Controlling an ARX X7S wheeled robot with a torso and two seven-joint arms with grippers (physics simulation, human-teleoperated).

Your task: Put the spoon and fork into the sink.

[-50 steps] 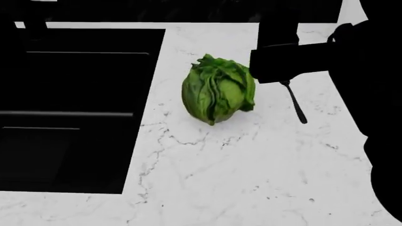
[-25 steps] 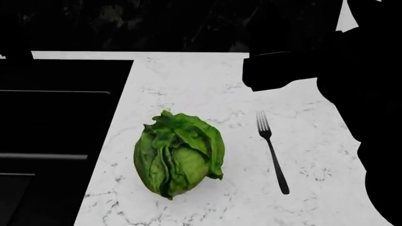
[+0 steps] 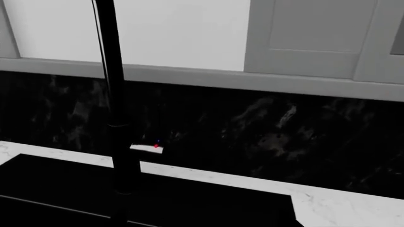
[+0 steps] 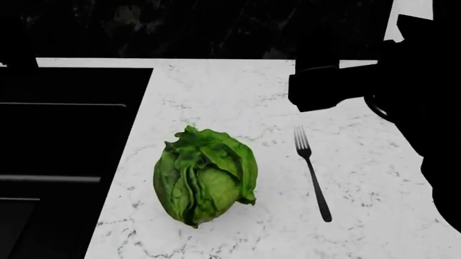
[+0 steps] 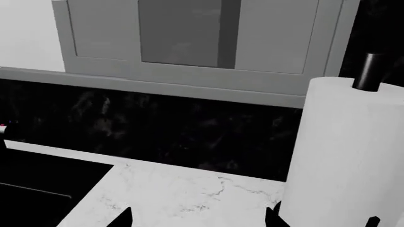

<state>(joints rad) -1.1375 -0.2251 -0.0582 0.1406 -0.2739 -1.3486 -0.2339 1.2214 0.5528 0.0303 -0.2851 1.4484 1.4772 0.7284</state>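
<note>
The fork [image 4: 310, 171] lies flat on the white marble counter [image 4: 216, 97], tines toward the back wall, just right of a green lettuce [image 4: 205, 175]. The black sink [image 4: 65, 151] fills the left of the head view, and its far rim [image 3: 189, 175] with the tall black faucet [image 3: 117, 118] shows in the left wrist view. My right gripper [image 4: 320, 89] hovers beyond the fork's tines, apart from it. Its fingertips [image 5: 123, 220] stand wide apart over bare counter, open and empty [image 5: 198, 223]. The spoon is out of view. My left gripper's fingertips just show at the bottom edge of its wrist view.
A white paper towel roll [image 5: 347, 156] on a black holder stands at the back right of the counter. A dark backsplash [image 3: 265, 137] and grey cabinets [image 5: 189, 38] run behind it. My right arm [image 4: 425, 118] covers the counter's right side.
The head view shifted, so lettuce and fork sit lower in it and the fork's tines are uncovered. Since half a second ago my right gripper moved slightly right and nearer.
</note>
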